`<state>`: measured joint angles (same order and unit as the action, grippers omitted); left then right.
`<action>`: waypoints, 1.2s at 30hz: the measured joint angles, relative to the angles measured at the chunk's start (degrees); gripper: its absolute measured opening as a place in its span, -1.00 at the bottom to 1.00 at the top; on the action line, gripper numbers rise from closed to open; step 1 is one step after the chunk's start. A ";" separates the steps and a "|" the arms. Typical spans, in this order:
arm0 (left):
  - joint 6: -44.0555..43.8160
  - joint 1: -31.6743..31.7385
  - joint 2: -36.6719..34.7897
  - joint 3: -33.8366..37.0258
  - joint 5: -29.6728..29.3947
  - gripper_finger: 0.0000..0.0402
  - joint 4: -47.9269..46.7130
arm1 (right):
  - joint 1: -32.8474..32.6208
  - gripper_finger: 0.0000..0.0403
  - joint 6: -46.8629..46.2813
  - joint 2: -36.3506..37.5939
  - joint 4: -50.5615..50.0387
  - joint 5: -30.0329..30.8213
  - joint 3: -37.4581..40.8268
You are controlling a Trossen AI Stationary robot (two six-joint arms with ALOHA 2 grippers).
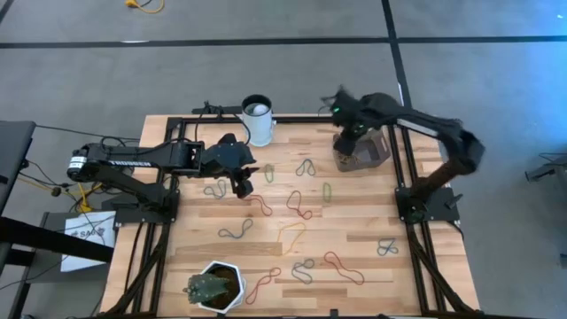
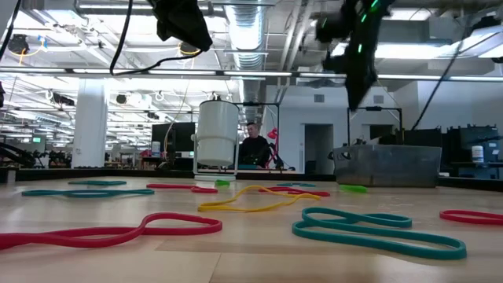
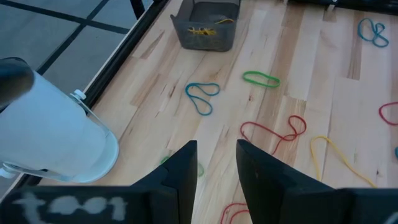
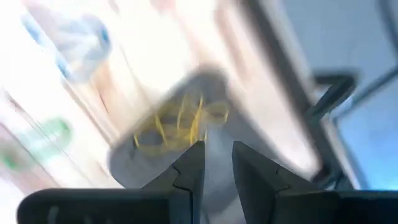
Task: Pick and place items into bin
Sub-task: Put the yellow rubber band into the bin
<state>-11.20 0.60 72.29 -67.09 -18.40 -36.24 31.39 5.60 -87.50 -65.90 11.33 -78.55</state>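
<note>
The bin (image 1: 363,152), a small dark tray at the far right of the table, holds a tangle of yellow bands (image 4: 180,124). My right gripper (image 4: 216,163) hangs open above the bin (image 2: 387,165), clear of it and with nothing between its fingers. My left gripper (image 3: 214,168) is raised over the table's far left part, near the white cup (image 1: 258,120), open and empty. Loose rubber bands lie flat on the wood: a blue one (image 3: 202,96), a green one (image 3: 261,78), a red one (image 3: 273,130) and a yellow one (image 1: 292,232).
A white hexagonal plant pot (image 1: 215,285) stands at the near edge. More bands lie near the front, red (image 1: 344,266) and blue-grey (image 1: 387,246). Black frame rails (image 1: 407,168) run along both sides of the table. A person sits in the room beyond (image 2: 253,145).
</note>
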 joint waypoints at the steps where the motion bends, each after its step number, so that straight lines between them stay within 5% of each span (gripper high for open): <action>1: 0.02 0.00 0.00 0.00 -0.09 -0.49 -0.77 | -0.28 -0.62 -0.02 2.46 1.24 -0.78 -0.02; 6: -0.72 0.00 0.00 0.00 -1.89 -0.49 -9.26 | -3.63 -0.62 -0.65 15.96 11.35 -12.31 2.42; 12: -2.06 -0.73 -0.07 2.15 -3.24 -0.49 -10.97 | -11.82 -0.62 -0.67 29.13 28.77 -33.30 17.66; 18: -3.47 -3.07 -0.07 5.50 -3.34 -0.49 -8.68 | -21.66 -0.63 -0.66 33.31 48.21 -36.32 34.16; 30: -7.14 -6.28 -0.04 6.27 -3.32 -0.49 -6.29 | -33.79 -0.63 -3.97 10.01 78.84 -26.52 41.32; 36: -8.09 -6.69 -0.04 6.27 -3.29 -0.49 -6.35 | -36.72 -0.63 -4.12 -2.52 79.64 -23.04 37.06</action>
<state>-19.29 -6.09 72.25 -60.82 -21.69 -42.59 -5.34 1.48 -90.02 13.74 -11.70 -41.49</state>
